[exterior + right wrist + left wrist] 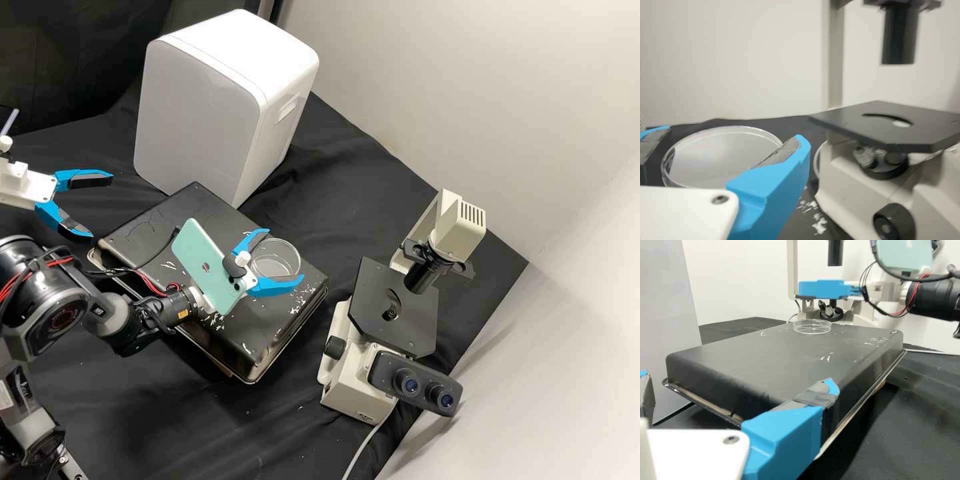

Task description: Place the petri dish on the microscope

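The right gripper (283, 255) straddles the petri dish (272, 260) on the black tray (153, 227), fingers spread either side; the left gripper (100, 205) hangs wide open, well apart. An off-centre pinch could let the slick dish slip or tilt short of the microscope (373, 387).

We look across an upturned black tray (780, 365), scuffed with white marks, that lies on black cloth (920, 410). Our left gripper (737, 380) is before the tray's near side, its blue fingers (785, 440) spread wide. A clear petri dish (812, 326) sits at the tray's far end. Higher than the dish and apart from it hangs the right gripper (815, 288), which we see edge-on. Its arm carries a mint-green phone (902, 252) and has a dark motor joint (937, 292). Behind the dish rises the microscope (792, 270), with a white pillar and a black tube (835, 252). A pale box (660, 315) stands beside the tray.
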{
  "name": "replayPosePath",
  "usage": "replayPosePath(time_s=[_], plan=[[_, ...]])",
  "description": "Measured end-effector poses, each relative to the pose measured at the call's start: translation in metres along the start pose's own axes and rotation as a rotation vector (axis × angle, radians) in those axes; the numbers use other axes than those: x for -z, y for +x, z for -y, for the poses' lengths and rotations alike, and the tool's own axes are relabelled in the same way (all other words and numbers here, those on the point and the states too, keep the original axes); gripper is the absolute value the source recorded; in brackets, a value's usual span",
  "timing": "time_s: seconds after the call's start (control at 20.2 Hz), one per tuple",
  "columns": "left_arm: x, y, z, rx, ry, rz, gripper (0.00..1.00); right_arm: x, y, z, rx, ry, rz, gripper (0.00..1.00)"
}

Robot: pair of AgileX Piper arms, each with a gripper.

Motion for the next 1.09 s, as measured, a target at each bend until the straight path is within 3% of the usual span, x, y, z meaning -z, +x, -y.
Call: replayPosePath(time_s=[0.25,0.79,1.09], plan=[[0.0,0.0,0.0,0.0,0.0,0.0,1.0,-0.006,0.006,0.015,0.05,-0.038,0.025,0.0],[0.0,0.0,0.0,0.0,0.0,-0.001,1.0,-0.013,0.018,0.038,0.102,-0.086,0.057,0.0],[0.0,0.0,0.0,0.0,0.0,-0.001,1.0,-0.014,0.02,0.039,0.099,-0.088,0.062,0.0]])
